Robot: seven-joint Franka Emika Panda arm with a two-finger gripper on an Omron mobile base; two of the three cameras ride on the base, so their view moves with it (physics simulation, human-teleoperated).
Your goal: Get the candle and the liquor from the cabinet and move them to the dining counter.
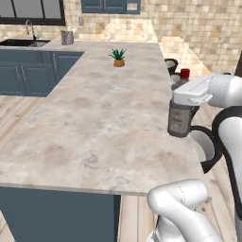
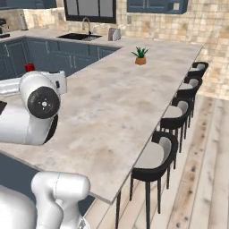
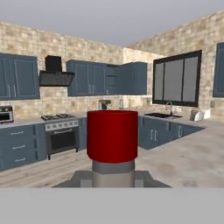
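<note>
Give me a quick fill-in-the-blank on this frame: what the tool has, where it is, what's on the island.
1. The tool is shut on the ____.
2. The liquor has a ____ cap.
3. The liquor is held up over the near part of the dining counter with the black ____.
4. A small potted ____ stands on the counter.

Missing words: liquor; red; stools; plant
</note>
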